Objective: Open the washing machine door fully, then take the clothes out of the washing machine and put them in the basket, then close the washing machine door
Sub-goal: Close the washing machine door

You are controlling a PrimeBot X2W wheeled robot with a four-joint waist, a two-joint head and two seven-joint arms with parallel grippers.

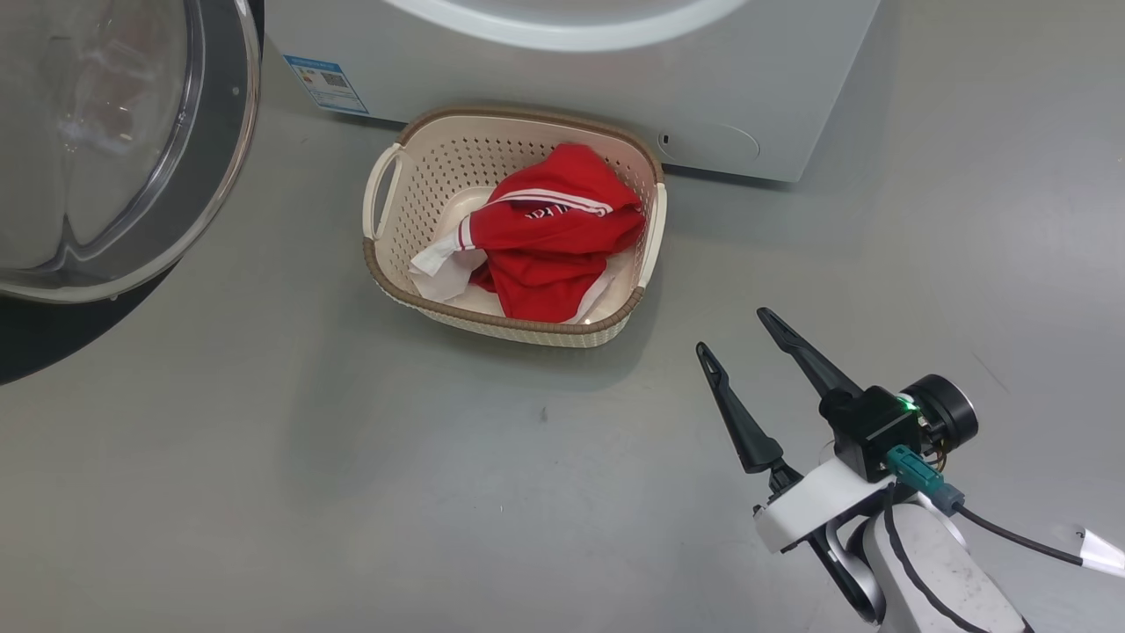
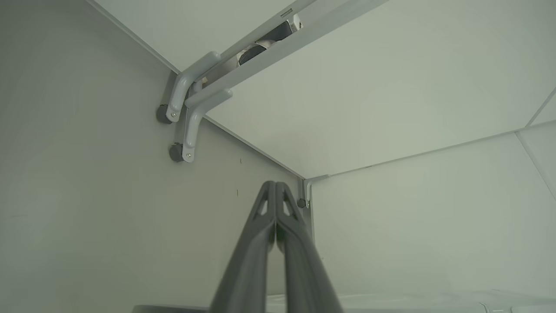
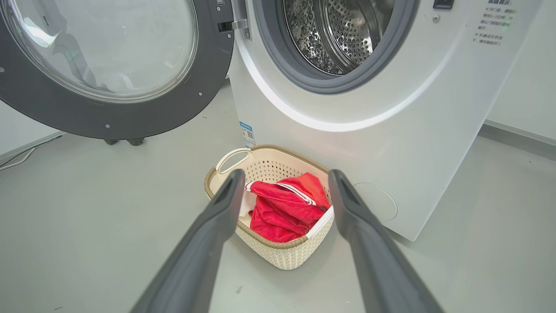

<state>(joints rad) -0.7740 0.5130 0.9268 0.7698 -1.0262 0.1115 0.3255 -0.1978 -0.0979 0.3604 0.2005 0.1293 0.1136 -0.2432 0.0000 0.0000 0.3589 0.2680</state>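
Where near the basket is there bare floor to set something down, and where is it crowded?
Bare floor lies between the cream perforated plastic basket, the open black-rimmed glass washing machine door and the open right gripper, and to the basket's right. Crowded: the basket, heaped with red and white clothes, close against the white washing machine.

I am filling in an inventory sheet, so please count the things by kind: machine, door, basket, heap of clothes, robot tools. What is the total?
washing machine: 1
washing machine door: 1, open
basket: 1
clothes: 1 heap, red and white, in the basket
tools: 2, the left tool shut, the right tool open
Total: 6
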